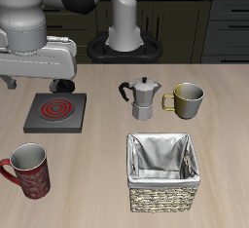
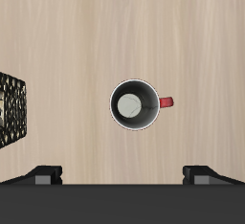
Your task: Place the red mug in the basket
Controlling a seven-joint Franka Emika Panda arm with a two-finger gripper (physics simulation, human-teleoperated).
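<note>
The gripper [image 2: 128,175] has its jaws spread wide, the two dark fingertips [image 2: 44,175] standing far apart with nothing between them, and it hangs high over the table [image 1: 97,144] rather than touching anything. Straight below it in the wrist view sits the red mug [image 2: 135,104], seen from above as a round rim with a grey-white inside and a short red handle poking out at 3 o'clock. In the exterior view the red mug [image 1: 28,169] stands upright near the table's front edge, its handle pointing toward 9 o'clock, well apart from everything else. The basket [image 1: 162,173] sits at 3 o'clock from the mug, also near the front edge, woven and square with a pale cloth lining, and it holds nothing that can be seen. A small hot plate [image 1: 55,112] with a red coil lies at 12 o'clock from the mug, farther back. A metal coffee pot [image 1: 142,97] stands at 12 o'clock from the basket, and a yellow mug [image 1: 187,99] stands just beside the pot, at its 3 o'clock.
</note>
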